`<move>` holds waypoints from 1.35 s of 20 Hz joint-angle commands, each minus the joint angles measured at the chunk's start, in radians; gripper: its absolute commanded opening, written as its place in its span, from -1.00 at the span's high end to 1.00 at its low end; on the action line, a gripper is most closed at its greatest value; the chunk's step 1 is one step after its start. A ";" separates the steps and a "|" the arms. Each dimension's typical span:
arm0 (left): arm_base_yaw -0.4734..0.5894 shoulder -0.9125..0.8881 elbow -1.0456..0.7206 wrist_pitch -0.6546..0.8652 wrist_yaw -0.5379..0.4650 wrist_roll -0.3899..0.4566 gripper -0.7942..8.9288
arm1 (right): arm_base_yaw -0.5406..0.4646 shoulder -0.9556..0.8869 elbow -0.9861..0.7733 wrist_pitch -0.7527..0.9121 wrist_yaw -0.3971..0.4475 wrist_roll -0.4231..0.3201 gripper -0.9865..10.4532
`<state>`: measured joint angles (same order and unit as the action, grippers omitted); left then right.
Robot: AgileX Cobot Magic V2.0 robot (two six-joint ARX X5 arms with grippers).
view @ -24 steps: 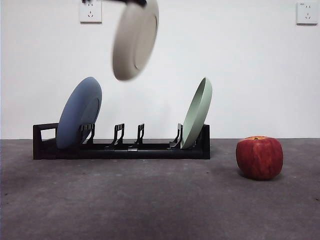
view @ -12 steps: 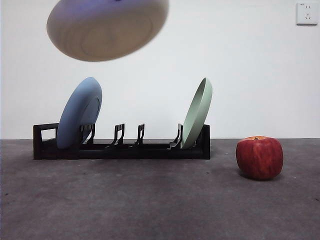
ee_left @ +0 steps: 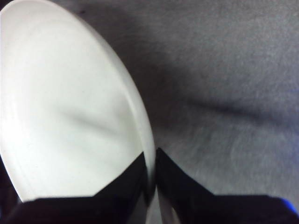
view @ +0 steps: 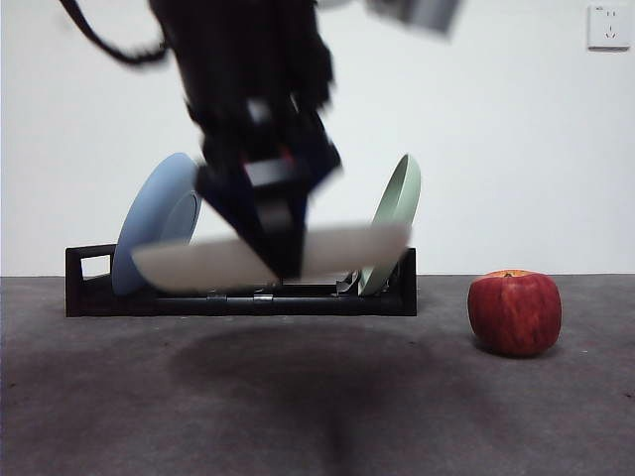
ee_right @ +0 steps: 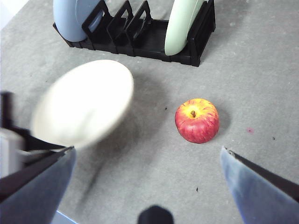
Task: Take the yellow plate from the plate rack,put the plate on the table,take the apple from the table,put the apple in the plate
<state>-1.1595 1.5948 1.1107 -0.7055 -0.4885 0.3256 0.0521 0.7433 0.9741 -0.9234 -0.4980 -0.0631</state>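
Left gripper [ee_left: 150, 179] pinches the yellow plate's [ee_left: 70, 107] rim, plate level, worktop [view: 317, 397] just beneath.

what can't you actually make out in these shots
- Front view: the left gripper and the yellow plate are motion-blurred; the arm hides the plate rack's middle slots.
- Left wrist view: the plate's far edge is cut off by the frame.
- Right wrist view: the plate is blurred, so its gap above the table is unclear.

left gripper [ee_left: 150, 186] jaws clamped tight, right gripper [ee_right: 149, 154] jaws spread
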 commanded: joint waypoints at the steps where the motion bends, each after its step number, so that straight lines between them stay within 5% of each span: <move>1: -0.005 0.079 -0.005 0.021 -0.010 0.013 0.85 | 0.000 0.000 0.005 -0.002 -0.004 0.010 -0.22; 15: -0.045 0.233 -0.005 0.087 -0.038 -0.089 0.85 | 0.000 0.000 0.005 -0.005 -0.003 0.010 -0.22; 20: -0.029 0.237 -0.005 0.051 0.080 -0.132 0.82 | 0.000 0.000 0.005 -0.005 -0.004 0.010 -0.22; 23: -0.021 0.237 -0.005 0.049 0.103 -0.166 0.36 | 0.000 0.000 0.005 -0.006 -0.004 0.010 -0.22; 27: -0.015 0.234 0.008 0.028 0.103 -0.166 0.30 | 0.000 0.000 0.005 -0.015 -0.004 0.010 -0.22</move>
<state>-1.1652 1.8107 1.1336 -0.6590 -0.4339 0.1776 0.0521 0.7433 0.9745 -0.9421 -0.4980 -0.0597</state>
